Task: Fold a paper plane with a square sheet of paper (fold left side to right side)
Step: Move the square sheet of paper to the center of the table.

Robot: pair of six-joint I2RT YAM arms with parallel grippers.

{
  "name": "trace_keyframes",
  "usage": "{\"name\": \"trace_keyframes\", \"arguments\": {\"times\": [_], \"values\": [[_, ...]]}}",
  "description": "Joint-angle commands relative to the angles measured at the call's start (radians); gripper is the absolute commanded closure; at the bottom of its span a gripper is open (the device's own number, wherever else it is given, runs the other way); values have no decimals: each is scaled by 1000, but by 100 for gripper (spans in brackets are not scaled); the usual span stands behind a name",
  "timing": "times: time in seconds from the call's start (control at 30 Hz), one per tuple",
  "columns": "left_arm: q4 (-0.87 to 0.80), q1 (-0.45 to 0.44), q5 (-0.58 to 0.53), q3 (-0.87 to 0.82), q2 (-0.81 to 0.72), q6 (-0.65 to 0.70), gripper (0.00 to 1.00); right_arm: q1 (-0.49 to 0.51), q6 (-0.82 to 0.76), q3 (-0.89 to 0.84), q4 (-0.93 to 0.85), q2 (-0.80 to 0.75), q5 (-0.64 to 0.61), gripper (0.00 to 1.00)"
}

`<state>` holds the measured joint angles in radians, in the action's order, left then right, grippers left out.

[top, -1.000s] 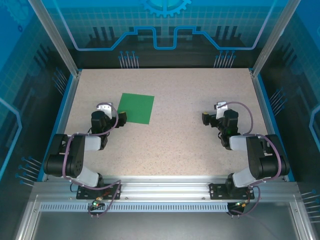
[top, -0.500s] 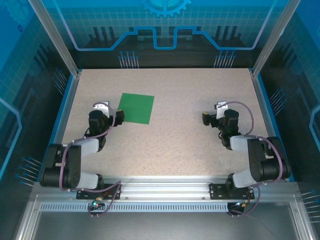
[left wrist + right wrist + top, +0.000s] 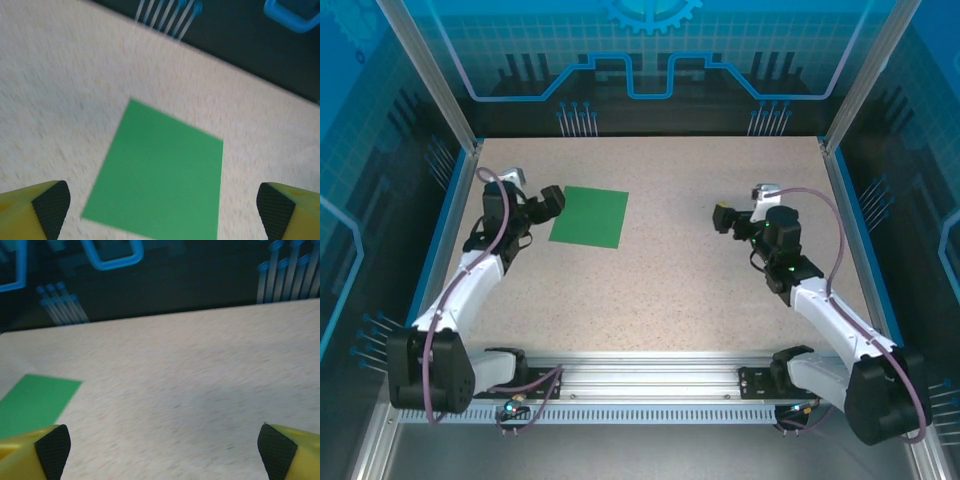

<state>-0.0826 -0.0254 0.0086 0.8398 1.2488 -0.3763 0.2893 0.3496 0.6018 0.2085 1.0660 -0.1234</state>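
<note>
Table (image 3: 670,290), far-left part: paper (image 3: 588,216) lying flat, uncreased; judged as approach, first fold not yet begun; left gripper (image 3: 552,203) just beside paper's left edge, jaws wide, empty; right gripper (image 3: 723,217) well apart, wide, empty; next: pinch left edge, lift, carry rightward; no legible writing.

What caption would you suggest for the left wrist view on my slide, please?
Jaws open, the left gripper faces the flat square sheet of paper on the speckled table.
</note>
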Motion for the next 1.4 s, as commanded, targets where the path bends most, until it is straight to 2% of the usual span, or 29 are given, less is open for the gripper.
{"name": "trace_keyframes", "arguments": {"times": [0.0, 0.1, 0.2, 0.37, 0.57, 0.73, 1.0, 1.37], "values": [[-224, -94, 95, 79, 106, -55, 3, 102, 96, 47, -135, 24, -19, 0], [-289, -192, 49, 160, 202, -26, 6, 163, 92, 73, -158, 65, -31, 0], [-314, -237, 46, 212, 289, -29, 11, 202, 106, 77, -146, 101, -44, 0], [-335, -258, 28, 334, 460, -10, 18, 243, 106, 97, -134, 153, -61, 0], [-372, -258, -67, 503, 657, 0, 32, 268, 87, 130, -163, 170, -82, 0], [-436, -258, -104, 628, 805, 9, 43, 279, 92, 121, -165, 165, -98, 0], [-440, -271, -75, 614, 833, -16, 56, 289, 86, 111, -179, 153, -117, 0], [-397, -318, 123, 466, 763, -147, 59, 288, 82, 99, -208, 129, -150, 0]]}}
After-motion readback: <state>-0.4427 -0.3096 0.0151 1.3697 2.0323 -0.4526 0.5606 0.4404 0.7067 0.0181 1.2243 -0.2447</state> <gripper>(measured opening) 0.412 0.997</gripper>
